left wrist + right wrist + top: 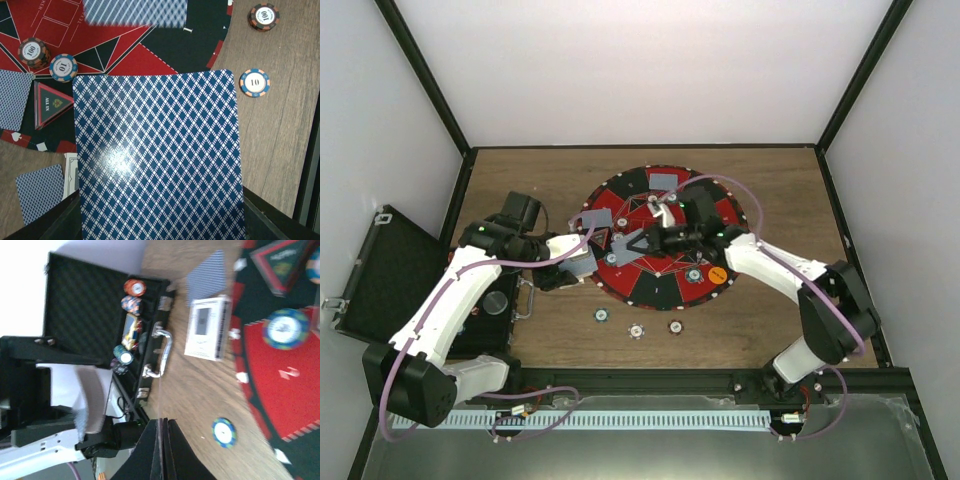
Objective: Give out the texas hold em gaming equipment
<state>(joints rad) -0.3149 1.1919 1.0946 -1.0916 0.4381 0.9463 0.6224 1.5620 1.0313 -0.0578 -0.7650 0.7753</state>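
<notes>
The playing card point(157, 155) is up in my left claw point(570, 265), blue diamond back to the wrist camera, hanging over the near-left rim of the poker mat point(655, 288) where felt meets wood. That claw is clenched on the card's near edge. My dark fingers point(62, 222) peek out either side, though the pinch itself is hidden under the card. To deal this one well, I reckon I carry it flat and low to a free seat, clear of the two chips point(34, 51) and the all-in triangle point(52, 102), and not onto the dealt card point(12, 97) lying on the mat. I let go only when it is nearly down, because a light, glossy card will likely skate or flutter. A loose chip point(254, 82) on the table point(280, 140) sits just beside the card's right corner, so no sweeping that way. My right claw point(162, 450) hangs over the mat, fingers pressed together with a playing card between them.
</notes>
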